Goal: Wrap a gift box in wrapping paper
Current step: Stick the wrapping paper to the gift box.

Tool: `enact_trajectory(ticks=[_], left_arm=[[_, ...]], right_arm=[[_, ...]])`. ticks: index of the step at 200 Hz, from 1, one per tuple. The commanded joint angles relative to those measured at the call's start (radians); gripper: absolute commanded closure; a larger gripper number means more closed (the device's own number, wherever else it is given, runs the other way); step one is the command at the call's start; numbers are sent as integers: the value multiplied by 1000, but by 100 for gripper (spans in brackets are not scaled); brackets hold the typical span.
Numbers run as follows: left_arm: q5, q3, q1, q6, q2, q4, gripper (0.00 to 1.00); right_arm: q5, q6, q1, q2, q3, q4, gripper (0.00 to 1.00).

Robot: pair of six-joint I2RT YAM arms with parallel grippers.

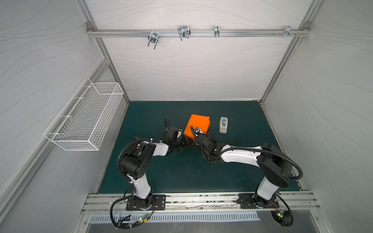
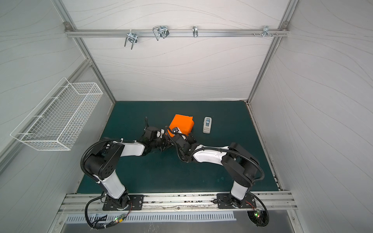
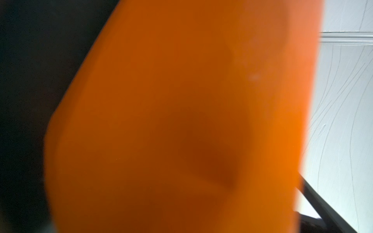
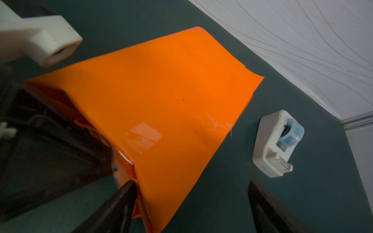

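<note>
The wrapping paper (image 1: pixel 198 124) (image 2: pixel 181 124) is orange and folded into a parcel on the green mat in both top views. The gift box is hidden inside it. Clear tape patches (image 4: pixel 144 137) stick on its top face. My right gripper (image 4: pixel 191 182) stands open at the parcel's near end. One finger (image 4: pixel 117 203) touches the paper's lower corner, and the other finger (image 4: pixel 266 207) is apart over the mat. My left gripper (image 1: pixel 186 141) is at the parcel's near-left end. Paper (image 3: pixel 181 121) fills the left wrist view, hiding the jaws.
A white tape dispenser (image 1: pixel 223 125) (image 4: pixel 276 143) with a blue roll stands on the mat just right of the parcel. A white wire basket (image 1: pixel 86 115) hangs on the left wall. The back wall lies beyond the parcel.
</note>
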Motion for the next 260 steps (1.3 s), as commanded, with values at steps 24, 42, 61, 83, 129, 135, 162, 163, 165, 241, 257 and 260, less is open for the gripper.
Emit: enact_trajectory(ticks=[24, 42, 61, 83, 129, 135, 162, 163, 165, 241, 257, 260], left_arm=[[1, 39, 4, 0, 20, 35, 82], [2, 40, 4, -1, 17, 33, 82], [3, 44, 3, 5, 10, 26, 82], [7, 40, 4, 6, -2, 21, 82], [4, 28, 3, 18, -48, -12, 82], [5, 25, 3, 19, -55, -13, 82], [-1, 6, 3, 29, -99, -69, 82], [-2, 5, 4, 30, -102, -71, 82], [-2, 4, 3, 31, -105, -75, 82], [-37, -77, 18, 105, -313, -254, 81], [-40, -88, 27, 113, -344, -274, 81], [-40, -89, 29, 113, -348, -278, 80]], right_arm=[[-44, 119, -49, -108, -15, -201, 10], [-46, 116, -58, -156, -39, -203, 9], [-109, 82, -64, -224, -93, -152, 8], [-301, 28, -73, -303, -183, -16, 2], [-529, -8, -109, -287, -232, 134, 1], [-539, -20, -110, -275, -228, 144, 1], [-568, -52, -119, -211, -195, 163, 1], [-569, -53, -120, -209, -193, 164, 1], [-571, -54, -121, -206, -191, 166, 1], [-501, -46, -167, -39, -76, 157, 1], [-471, -48, -177, -1, -43, 127, 1], [-463, -52, -178, 6, -36, 119, 1]])
